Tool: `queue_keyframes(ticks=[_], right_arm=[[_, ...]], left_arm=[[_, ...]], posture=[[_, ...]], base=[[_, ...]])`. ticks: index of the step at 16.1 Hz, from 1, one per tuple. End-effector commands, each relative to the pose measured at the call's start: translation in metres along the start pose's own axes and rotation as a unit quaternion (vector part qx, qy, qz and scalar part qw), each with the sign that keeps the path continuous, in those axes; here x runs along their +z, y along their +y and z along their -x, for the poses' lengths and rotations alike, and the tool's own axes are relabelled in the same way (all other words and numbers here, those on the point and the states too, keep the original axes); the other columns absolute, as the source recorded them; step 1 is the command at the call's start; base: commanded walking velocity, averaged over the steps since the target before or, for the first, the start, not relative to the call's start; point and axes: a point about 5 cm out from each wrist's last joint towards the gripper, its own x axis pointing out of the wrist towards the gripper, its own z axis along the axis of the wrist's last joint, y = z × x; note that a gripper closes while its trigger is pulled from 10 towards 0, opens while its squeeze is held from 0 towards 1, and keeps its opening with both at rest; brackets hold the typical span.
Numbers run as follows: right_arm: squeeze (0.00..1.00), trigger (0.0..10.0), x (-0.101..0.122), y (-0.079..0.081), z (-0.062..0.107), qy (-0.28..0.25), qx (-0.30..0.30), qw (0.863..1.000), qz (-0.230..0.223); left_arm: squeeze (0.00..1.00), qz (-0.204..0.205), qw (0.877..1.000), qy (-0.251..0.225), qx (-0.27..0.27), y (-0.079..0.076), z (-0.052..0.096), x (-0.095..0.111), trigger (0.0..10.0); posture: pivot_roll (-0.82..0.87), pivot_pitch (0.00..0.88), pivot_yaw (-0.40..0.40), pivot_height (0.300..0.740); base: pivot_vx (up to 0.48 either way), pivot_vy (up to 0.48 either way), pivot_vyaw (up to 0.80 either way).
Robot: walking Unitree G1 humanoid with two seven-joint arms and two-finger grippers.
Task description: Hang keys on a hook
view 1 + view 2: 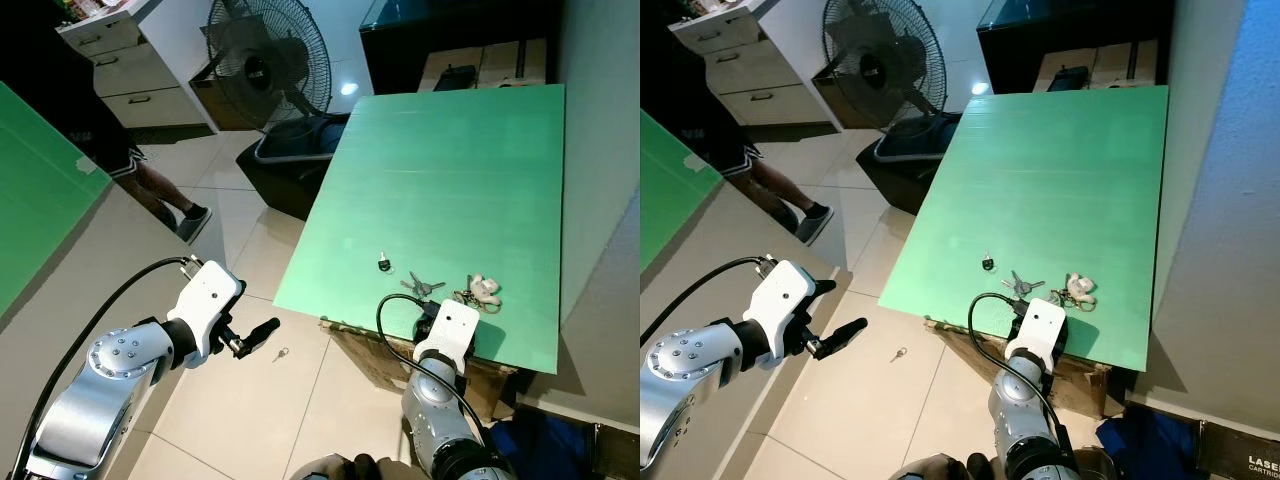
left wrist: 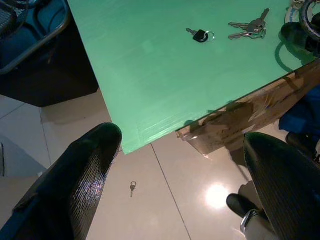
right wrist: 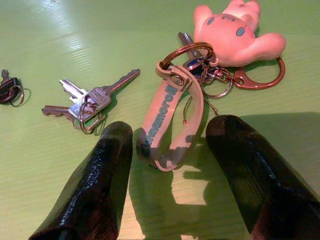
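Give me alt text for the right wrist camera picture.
The right gripper hangs open over a green table, its black fingers either side of a grey loop strap on a keyring with a pink plush charm. Three silver keys lie beside it.

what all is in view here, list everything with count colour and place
green table: one, green top, ahead of the robot
black-headed key: one, black and silver, on the table near its front edge
silver keys: one small bunch, silver, on the table beside the black-headed key
keychain: one, pink figure with grey strap and rings, on the table between the right fingers
small key: one, silver, on the floor tiles
fan: one, black, on the floor beyond the table
drawers: one unit, white, far left
person's legs: two, dark shoes, by the drawers
left gripper: black fingers open, above the floor
right gripper: black fingers open, around the keychain strap
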Motion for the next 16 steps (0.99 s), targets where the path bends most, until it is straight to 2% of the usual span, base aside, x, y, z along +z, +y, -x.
queue_keyframes(ticks=[1, 6, 7, 8, 9, 16], right_arm=[[1.00, 10.0, -0.0094, 0.0144, 0.0125, 0.027, 0.015, 0.999, -0.018], [1.00, 10.0, -0.0090, 0.0173, 0.0152, 0.022, 0.025, 0.999, -0.029], [1.00, 10.0, -0.0081, 0.0186, 0.0151, 0.017, 0.027, 0.999, -0.011], [0.91, 10.0, -0.0077, 0.0211, 0.0147, 0.021, 0.032, 0.999, 0.000], [0.00, 0.0, -0.0053, 0.0213, 0.0145, 0.011, 0.033, 0.999, -0.004], [0.00, 0.0, -0.0042, 0.0197, 0.0146, 0.002, 0.034, 0.999, -0.010]], left_arm=[[0.00, -0.004, 1.000, 0.018, 0.011, 0.0063, 0.0048, -0.0047, 10.0], [0.00, -0.007, 1.000, 0.019, 0.009, 0.0066, 0.0050, -0.0037, 10.0], [0.00, -0.007, 1.000, 0.019, 0.009, 0.0069, 0.0050, -0.0034, 10.0], [0.00, -0.008, 1.000, 0.018, 0.009, 0.0071, 0.0049, -0.0032, 10.0], [0.00, -0.008, 1.000, 0.019, 0.008, 0.0068, 0.0046, -0.0031, 10.0], [0.00, -0.010, 1.000, 0.018, 0.006, 0.0063, 0.0031, -0.0020, 10.0]], posture=[[0.01, 0.113, 0.400, 0.740], [0.01, 0.121, 0.400, 0.740], [0.01, 0.122, 0.400, 0.740], [0.01, 0.123, 0.400, 0.740], [0.01, 0.124, 0.400, 0.740], [0.01, 0.128, 0.400, 0.740]], base=[[0.000, 0.000, 0.00], [0.000, 0.000, 0.00], [0.000, 0.000, 0.00], [0.000, 0.000, 0.00], [0.000, 0.000, 0.00], [0.000, 0.000, 0.00]])
